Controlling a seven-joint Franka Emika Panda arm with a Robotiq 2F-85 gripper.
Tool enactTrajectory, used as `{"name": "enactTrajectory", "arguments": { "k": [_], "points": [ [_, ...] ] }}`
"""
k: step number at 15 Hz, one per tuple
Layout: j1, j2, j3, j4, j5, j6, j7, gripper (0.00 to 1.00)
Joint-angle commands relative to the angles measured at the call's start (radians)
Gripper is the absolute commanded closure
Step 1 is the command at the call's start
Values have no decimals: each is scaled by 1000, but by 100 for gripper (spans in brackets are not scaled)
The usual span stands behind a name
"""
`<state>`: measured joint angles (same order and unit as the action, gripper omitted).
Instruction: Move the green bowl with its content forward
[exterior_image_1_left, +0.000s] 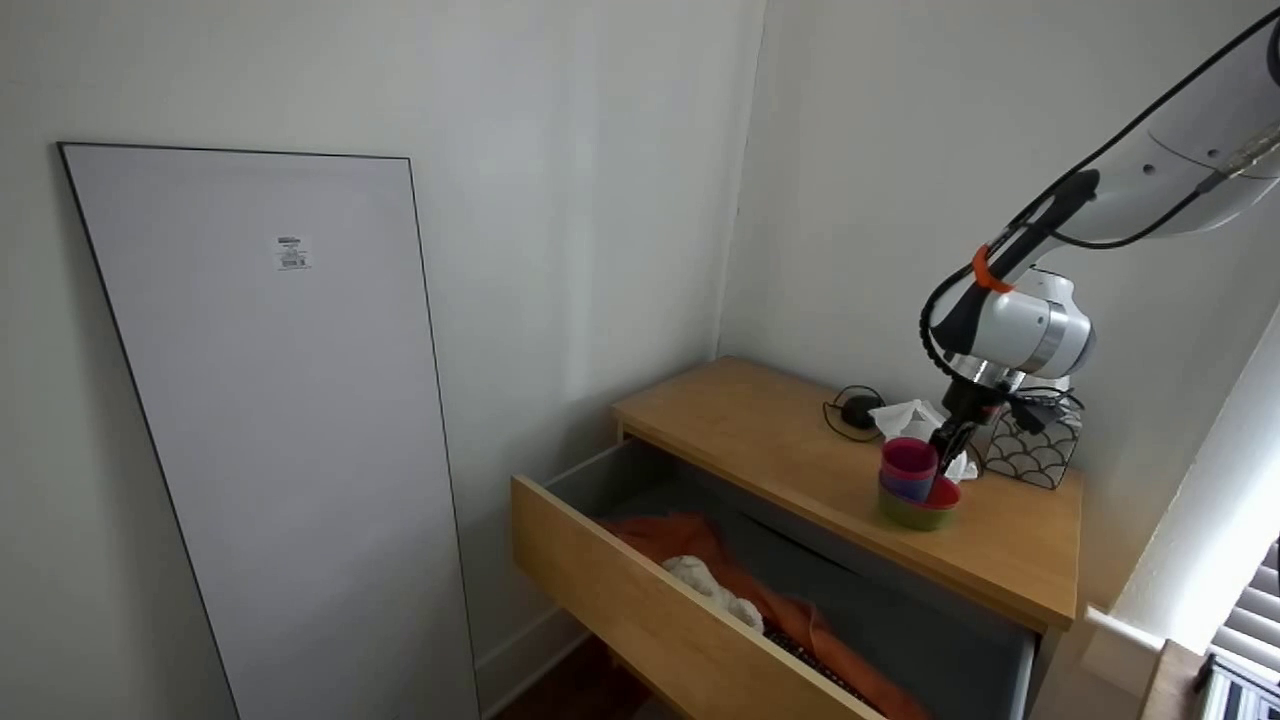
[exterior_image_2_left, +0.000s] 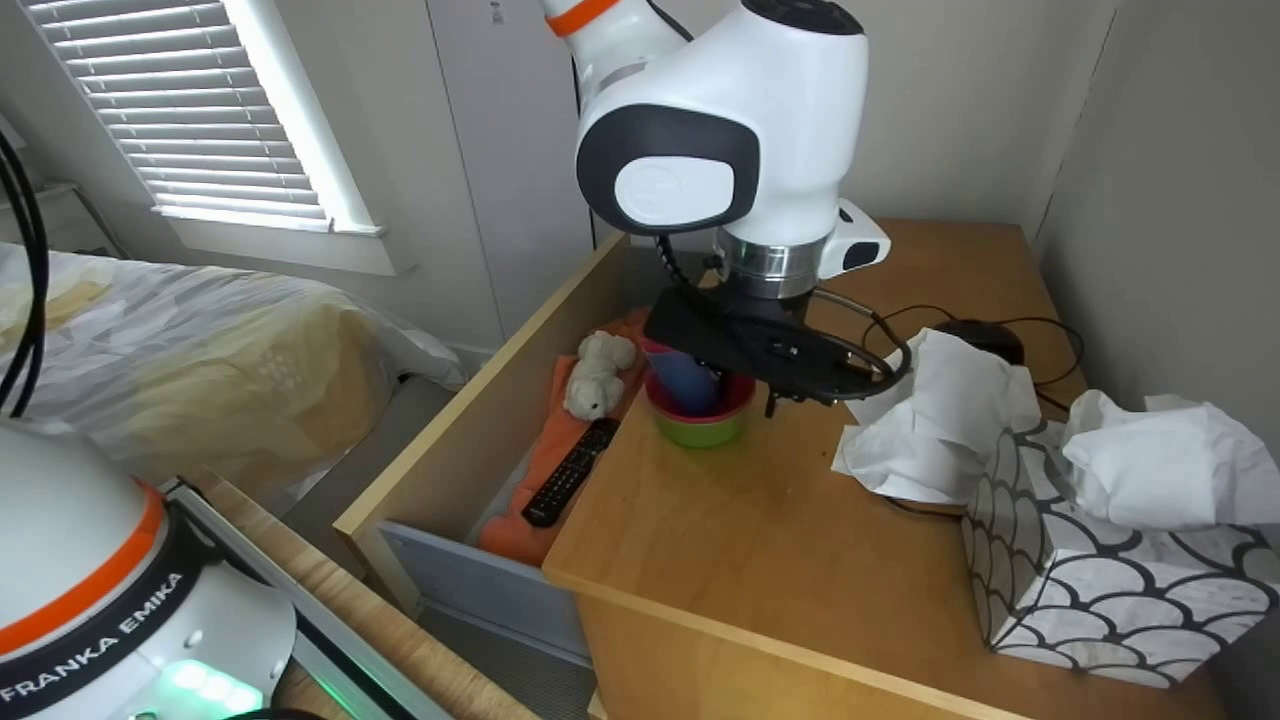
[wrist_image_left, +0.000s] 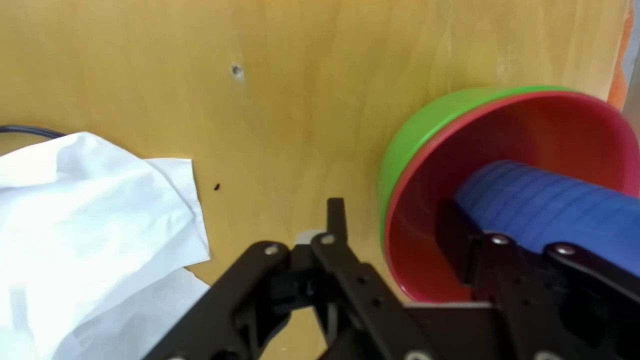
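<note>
The green bowl (exterior_image_1_left: 915, 516) stands on the wooden dresser top near its drawer-side edge, also in an exterior view (exterior_image_2_left: 700, 433) and the wrist view (wrist_image_left: 406, 145). A red bowl (wrist_image_left: 430, 270) is nested inside it. A blue ribbed cup (wrist_image_left: 545, 205) with a pinkish-red inside leans in the red bowl; it also shows in both exterior views (exterior_image_1_left: 908, 488) (exterior_image_2_left: 685, 380). My gripper (wrist_image_left: 392, 215) is open and straddles the bowls' near wall. One finger is outside the green bowl, the other inside the red bowl beside the cup. Contact with the wall cannot be told.
Crumpled white tissue (exterior_image_2_left: 930, 420) lies near the gripper. A patterned tissue box (exterior_image_2_left: 1120, 580) and a black round device (exterior_image_2_left: 980, 340) with cable stand along the wall. The open drawer (exterior_image_1_left: 680, 600) holds orange cloth, a white plush toy (exterior_image_2_left: 600, 375) and a black remote (exterior_image_2_left: 572, 472).
</note>
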<state>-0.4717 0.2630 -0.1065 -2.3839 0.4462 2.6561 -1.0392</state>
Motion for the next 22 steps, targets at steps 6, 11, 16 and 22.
{"name": "enactTrajectory", "arguments": {
  "k": [6,11,16,22],
  "points": [
    [19,-94,-43,7,-26,2,-20,0],
    [73,-151,-119,2,-204,-43,180,0],
    [128,-266,-150,-22,-426,-181,481,0],
    [177,-409,-133,-33,-421,-337,740,0]
  ]
}}
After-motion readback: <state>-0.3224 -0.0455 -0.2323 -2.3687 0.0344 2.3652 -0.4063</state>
